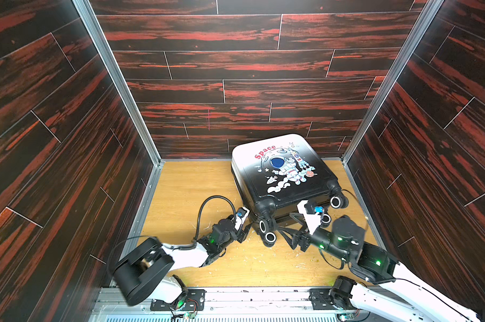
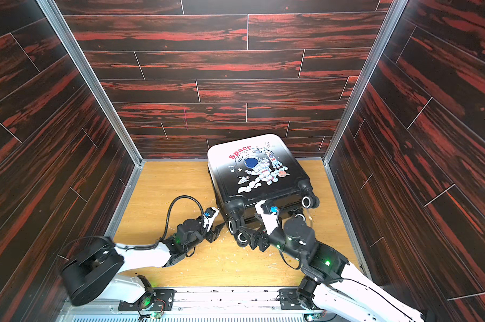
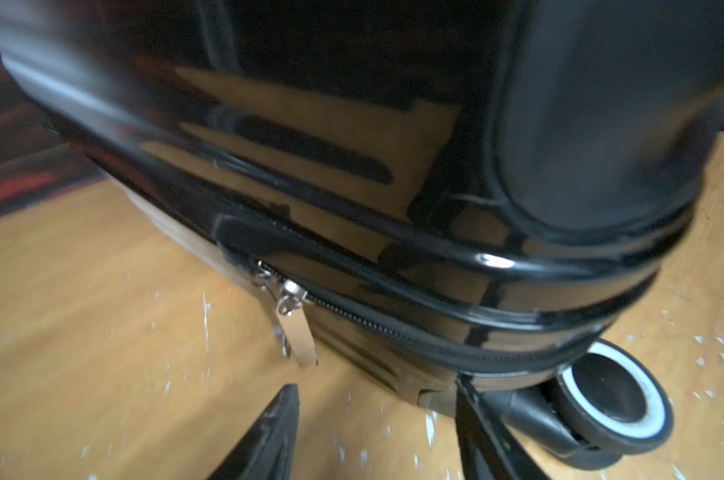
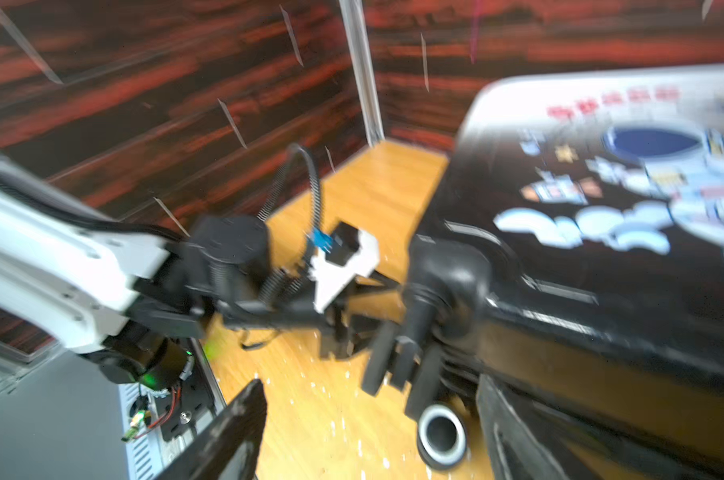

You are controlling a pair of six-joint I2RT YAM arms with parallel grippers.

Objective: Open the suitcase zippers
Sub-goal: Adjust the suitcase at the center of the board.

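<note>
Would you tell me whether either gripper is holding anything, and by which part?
Nothing is held. The left gripper is open short of the zipper pulls; the right gripper is open near a wheel.

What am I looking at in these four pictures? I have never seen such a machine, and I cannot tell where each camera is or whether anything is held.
This is a robot with two arms, each ending in a black two-finger gripper. Both top views look down from two cameras overhead; the other two pictures come from cameras on the wrists. On the light wooden table lies a small hard-shell suitcase, black fading to white, with a cartoon astronaut. The left wrist view shows its dark zipper track closed, with two silver metal pulls hanging side by side. The left gripper is open short of them and holds nothing. The right gripper, also open, is at a wheeled corner.
</note>
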